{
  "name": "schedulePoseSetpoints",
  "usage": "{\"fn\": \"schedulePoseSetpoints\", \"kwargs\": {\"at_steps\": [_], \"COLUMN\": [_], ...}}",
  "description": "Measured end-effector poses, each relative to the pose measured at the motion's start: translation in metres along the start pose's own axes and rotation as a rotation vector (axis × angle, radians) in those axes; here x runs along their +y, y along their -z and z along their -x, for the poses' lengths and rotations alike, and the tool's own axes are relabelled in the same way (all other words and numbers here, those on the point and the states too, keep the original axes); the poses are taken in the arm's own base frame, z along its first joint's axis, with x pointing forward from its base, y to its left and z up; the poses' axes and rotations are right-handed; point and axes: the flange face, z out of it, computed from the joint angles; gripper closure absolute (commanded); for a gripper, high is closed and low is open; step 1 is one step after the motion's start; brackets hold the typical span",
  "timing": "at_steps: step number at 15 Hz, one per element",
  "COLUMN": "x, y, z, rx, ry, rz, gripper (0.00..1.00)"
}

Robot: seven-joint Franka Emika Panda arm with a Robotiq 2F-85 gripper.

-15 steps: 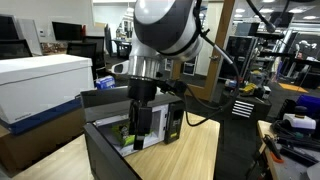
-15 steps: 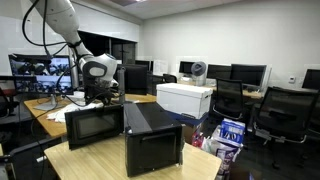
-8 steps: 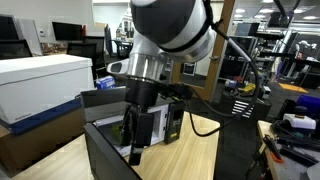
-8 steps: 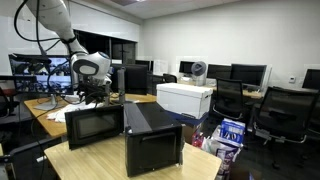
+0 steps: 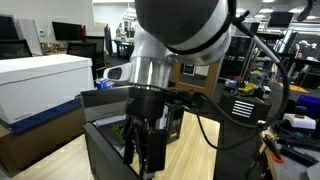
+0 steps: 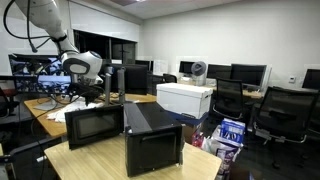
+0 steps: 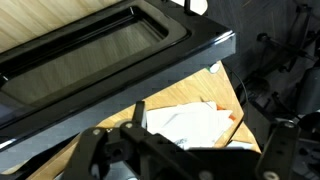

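Observation:
My gripper (image 5: 146, 152) hangs open on the big arm, with nothing between its fingers. It is low beside a black microwave (image 5: 108, 148) on the wooden table (image 5: 200, 150). From farther off, the gripper (image 6: 88, 94) is behind the microwave's windowed door (image 6: 95, 122), on the far side of the black body (image 6: 152, 140). In the wrist view the gripper (image 7: 190, 120) looks down past the door (image 7: 100, 50). White papers (image 7: 195, 128) lie on the wood below the open jaws.
A large white box (image 5: 42, 82) stands beside the table and also shows as the white box (image 6: 186, 98). Monitors (image 6: 40, 70) and cables line the back. Office chairs (image 6: 280, 110) and a bag of packets (image 6: 228, 135) are close by. Desks with clutter (image 5: 295, 120) lie beyond.
The arm has swung steadily sideways along the microwave, closer to one exterior camera, and risen a little. The gripper has stayed open throughout.

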Motion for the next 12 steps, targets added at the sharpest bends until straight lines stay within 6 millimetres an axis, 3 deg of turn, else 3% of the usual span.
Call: {"fn": "schedulePoseSetpoints", "kwargs": {"at_steps": [8,10,12], "x": [-0.044,-0.049,-0.050], "y": [-0.039,-0.044,-0.047], "z": [0.003,0.005,0.005], "rx": [-0.075,-0.084,-0.088], "ry": [0.111,0.124,0.134], "rz": [-0.043,-0.047,-0.048], "gripper": [0.00,0.26,0.40]}}
